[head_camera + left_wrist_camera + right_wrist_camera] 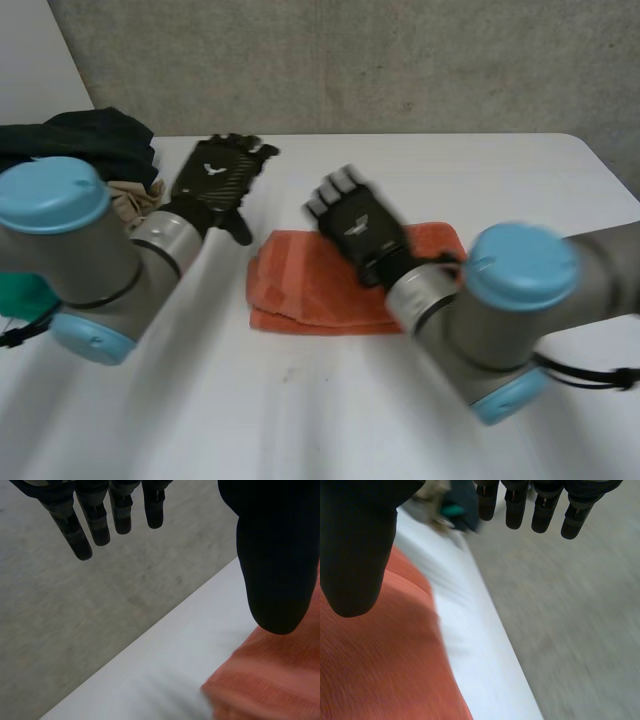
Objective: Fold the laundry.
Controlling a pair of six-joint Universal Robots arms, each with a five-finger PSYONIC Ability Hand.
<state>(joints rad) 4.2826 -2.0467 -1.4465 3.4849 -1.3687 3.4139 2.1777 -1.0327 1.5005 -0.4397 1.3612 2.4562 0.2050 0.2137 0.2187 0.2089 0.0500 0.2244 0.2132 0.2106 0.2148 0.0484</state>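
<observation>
A folded orange towel (310, 285) lies on the white table (300, 420) near the middle. My right hand (358, 225) hovers over the towel's far edge, fingers straight and spread, holding nothing. In the right wrist view its thumb (355, 550) hangs above the orange towel (375, 665) and its fingers (540, 510) point past the table's far edge. My left hand (215, 180) is open above the bare table, left of the towel. The left wrist view shows its fingers (95, 520) straight, its thumb (277, 565) over a corner of the towel (270, 680).
A pile of dark and beige laundry (95, 145) sits at the table's far left corner, with something green (20, 295) beside my left arm. A grey wall (350, 60) stands behind the table's far edge. Bare table lies in front of the towel.
</observation>
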